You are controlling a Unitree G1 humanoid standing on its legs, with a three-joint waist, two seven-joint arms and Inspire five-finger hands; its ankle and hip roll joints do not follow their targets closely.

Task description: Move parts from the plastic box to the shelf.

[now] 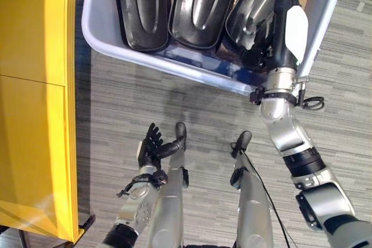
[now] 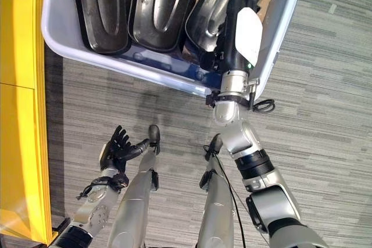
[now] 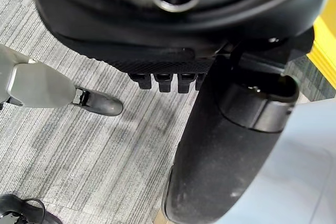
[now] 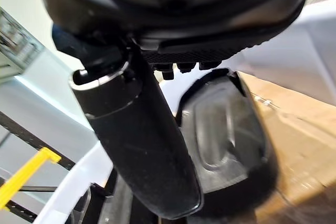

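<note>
nearest to us the left robot hand [image 1: 152, 146] hung well short of the plastic box [image 1: 96, 33], its fingers loosely spread and grasping nothing. the right robot hand [image 1: 285, 30] reached over the box's near rim at its right end; its fingers were spread and had not closed on anything, though they lay down among the parts.

inside the box three dark moulded parts stood side by side: the left part [image 1: 142, 7], the middle part [image 1: 200, 4], and the right part [image 1: 253, 7], which sat just beside the right robot hand and seemed its target. all the parts were in the box, none on the shelf.

we judged the main risk to be a poor hold. the parts looked smooth and curved and leaned close on one another, so a partial grip could let the right part slide back, or drag the middle part with it. the box wall beside the wrist could also catch the arm on the way up.

left of the box stood the yellow shelf [image 1: 35, 103], its side panel close to the box's left end; carrying a long part across could knock it against that panel. grey carpet floor [image 1: 197, 103] lay below the box.
</note>
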